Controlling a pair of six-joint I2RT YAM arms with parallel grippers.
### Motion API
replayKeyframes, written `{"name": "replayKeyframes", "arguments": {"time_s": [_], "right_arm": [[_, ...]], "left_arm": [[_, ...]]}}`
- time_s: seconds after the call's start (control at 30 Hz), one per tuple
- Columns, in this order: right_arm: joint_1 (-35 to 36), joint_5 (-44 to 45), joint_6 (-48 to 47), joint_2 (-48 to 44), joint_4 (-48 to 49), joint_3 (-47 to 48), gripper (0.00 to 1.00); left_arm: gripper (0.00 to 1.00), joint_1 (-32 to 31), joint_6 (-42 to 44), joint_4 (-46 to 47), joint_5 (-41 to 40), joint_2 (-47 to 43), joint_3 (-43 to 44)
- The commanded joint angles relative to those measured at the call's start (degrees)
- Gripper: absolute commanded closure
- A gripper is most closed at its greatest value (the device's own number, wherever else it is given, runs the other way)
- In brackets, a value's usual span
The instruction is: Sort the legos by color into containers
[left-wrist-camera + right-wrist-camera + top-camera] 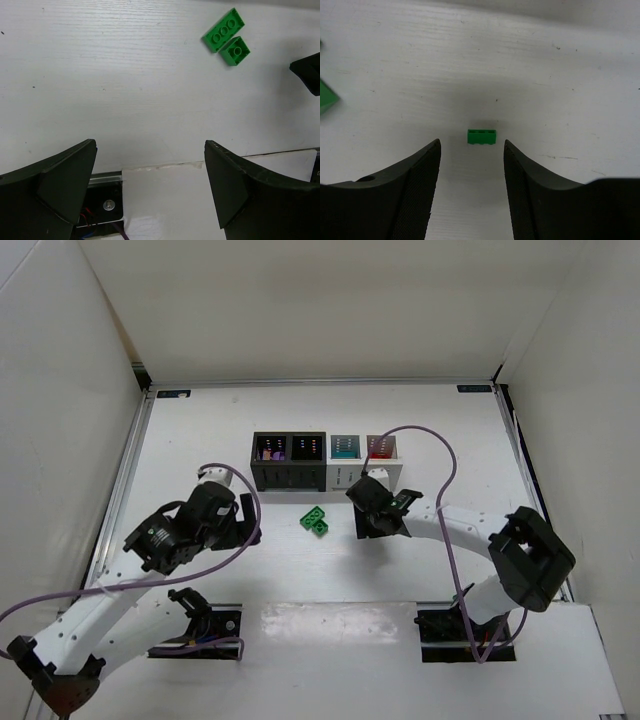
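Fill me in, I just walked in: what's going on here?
The job is sorting toy bricks into a row of bins by color. The right gripper, jaws apart, is lined up on a small green brick, not gripping it. The left gripper hangs wide open above the table. Two more green bricks lie before the bins.

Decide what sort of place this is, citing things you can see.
Probably a robotics lab test cell: a white table boxed in by white panels, two robot arms bolted at its near edge, four joined sorting bins with green legos nearby.
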Motion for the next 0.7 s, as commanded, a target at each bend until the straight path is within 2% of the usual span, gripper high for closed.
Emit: {"name": "replayKeyframes", "arguments": {"time_s": [0.0, 0.5, 0.6, 0.67], "right_arm": [[-0.4, 2.4, 2.6, 0.0, 2.4, -0.5, 0.44], [-1.8, -0.3, 1.8, 3.4, 5.8, -2.6, 0.44], [-1.9, -0.9, 1.5, 3.7, 6.4, -2.9, 0.50], [-1.8, -0.7, 1.6, 3.7, 6.5, -2.9, 0.50]], "left_arm": [[0.00, -0.3, -1.5, -1.9, -1.5, -2.3, 0.3], [0.00, -0.2, -1.4, -1.7, -2.0, -1.3, 0.9], [0.00, -0.3, -1.5, -1.8, -2.0, -1.3, 1.2], [0.00, -0.4, -1.5, -1.9, -2.1, -1.3, 1.3]]}}
